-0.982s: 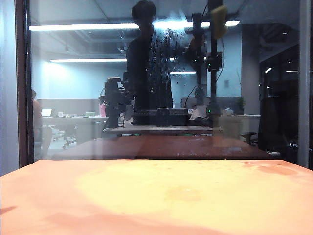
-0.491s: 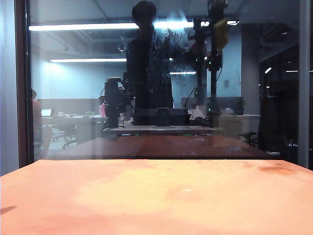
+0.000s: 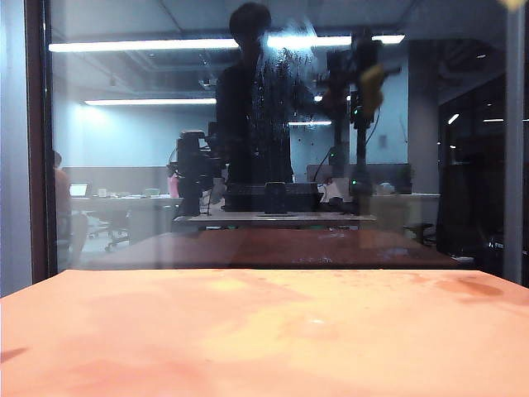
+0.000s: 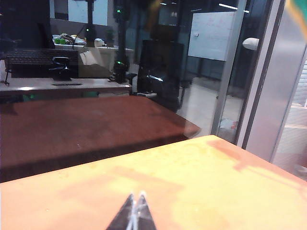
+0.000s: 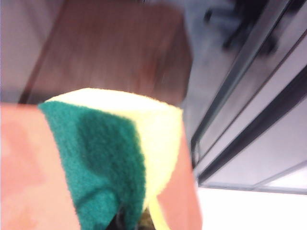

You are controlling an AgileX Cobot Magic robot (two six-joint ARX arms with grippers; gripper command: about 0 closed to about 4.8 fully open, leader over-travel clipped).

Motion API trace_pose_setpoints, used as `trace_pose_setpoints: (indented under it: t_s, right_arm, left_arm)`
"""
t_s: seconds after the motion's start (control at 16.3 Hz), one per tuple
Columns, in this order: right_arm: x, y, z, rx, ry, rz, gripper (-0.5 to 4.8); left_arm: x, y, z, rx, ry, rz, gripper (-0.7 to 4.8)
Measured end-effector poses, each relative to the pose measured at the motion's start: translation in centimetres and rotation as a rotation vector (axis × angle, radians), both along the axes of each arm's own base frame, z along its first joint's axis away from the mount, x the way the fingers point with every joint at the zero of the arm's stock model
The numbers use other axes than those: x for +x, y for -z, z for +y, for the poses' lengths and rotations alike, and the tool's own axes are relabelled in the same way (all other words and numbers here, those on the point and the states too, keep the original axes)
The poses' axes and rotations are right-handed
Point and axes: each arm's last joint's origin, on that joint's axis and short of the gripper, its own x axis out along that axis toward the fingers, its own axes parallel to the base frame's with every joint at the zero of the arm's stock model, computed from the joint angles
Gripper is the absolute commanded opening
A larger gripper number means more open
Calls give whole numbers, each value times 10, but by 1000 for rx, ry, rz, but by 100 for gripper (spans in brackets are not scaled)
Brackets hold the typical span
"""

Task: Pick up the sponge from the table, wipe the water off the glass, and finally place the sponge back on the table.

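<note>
Orange-tan tabletop (image 3: 264,331) bare in the exterior view, upright glass (image 3: 124,165) rising at its far edge, water (image 3: 277,99) present as a speckled, streaky patch high on the pane. Right tool (image 5: 129,221) closed tight on the sponge (image 5: 110,153): sponge pinched at one end between the jaws and projecting well beyond the tips, green scouring face on one side, cream foam on the other, tabletop beneath the tool and glass frame just ahead of it. Right wrist view blurred; contact with the pane not confirmable. Left tool (image 4: 134,213) closed on nothing, tips together, low over the tabletop with the glass ahead of it and well apart. Judged hazards: 1) Slip of the sponge out of the narrow pinch under sideways drag on the pane; cause, grip on one end only. 2) Strike of the bare tool tips on the glass; cause, excess forward pressure compressing the foam. 3) Streaks or scuffing; cause, green face rather than foam presented to the pane. 4) Incomplete wipe; cause, strokes beside rather than across the droplet patch. 5) Drips onto the tabletop beneath the tool; cause, a saturated sponge.
</note>
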Motion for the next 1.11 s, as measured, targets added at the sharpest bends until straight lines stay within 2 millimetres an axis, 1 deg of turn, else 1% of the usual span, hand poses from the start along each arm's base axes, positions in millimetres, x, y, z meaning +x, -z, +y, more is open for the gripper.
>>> trace_pose_setpoints:
  t_s: [0.18,0.31,0.49,0.61,0.68,0.92,1.11]
  right_arm:
    - [-4,34,0,65,-16,-22,-10]
    - [-1,56,2,112,-31,-44,-9]
    - [1,94,4,180,-53,-28,-9]
    - [5,127,7,236,-63,-3,-10]
    - [7,138,8,259,-76,3,-10]
    - [7,177,22,333,-159,-22,-10]
    - [6,200,32,394,-205,-11,-9]
  left_arm:
    - [0,0,0,0,0,0,-6]
    - [0,0,0,0,0,0,-6]
    - [0,0,0,0,0,0,-6]
    - [0,0,0,0,0,0,-6]
    - [0,0,0,0,0,0,-6]
    - [0,0,0,0,0,0,-6]
    - [0,0,0,0,0,0,-6]
